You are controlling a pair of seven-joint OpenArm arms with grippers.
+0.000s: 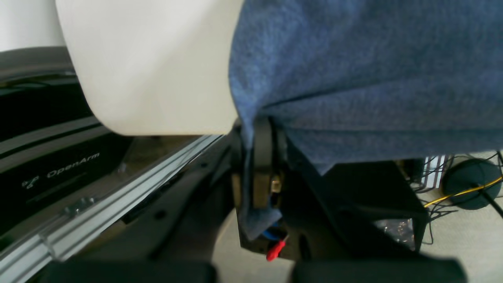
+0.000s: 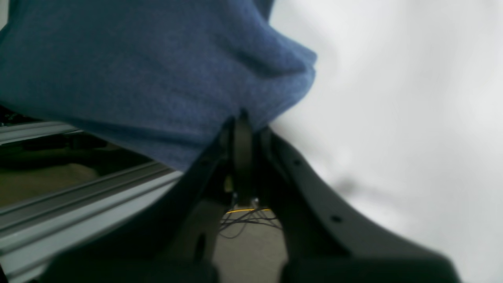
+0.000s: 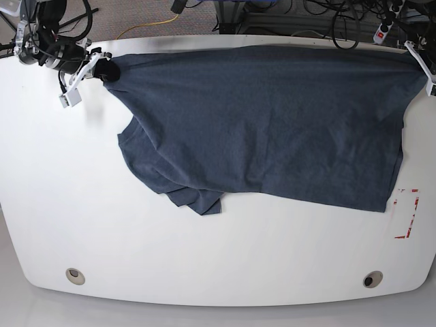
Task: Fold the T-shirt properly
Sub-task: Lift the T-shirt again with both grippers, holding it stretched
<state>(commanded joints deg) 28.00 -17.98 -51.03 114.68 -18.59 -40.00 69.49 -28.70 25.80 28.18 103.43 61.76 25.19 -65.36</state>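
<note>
only readable text we can spot is "openarm" in pale letters with a little logo mark beside it, printed on a black panel (image 1: 59,173) in the left wrist view. the t-shirt (image 3: 272,122) shows us its plain side, no lettering visible anywhere on it.

The base view is looking steeply down from above the near edge, taking in the whole worktop (image 3: 204,266) with the shirt (image 3: 272,122) stretched along its far side. Each wrist camera is riding right behind its end effector, looking along the fingers at very close range, so blue cloth and white worktop are filling both frames; all three views are sharing the shirt's far corners
</note>
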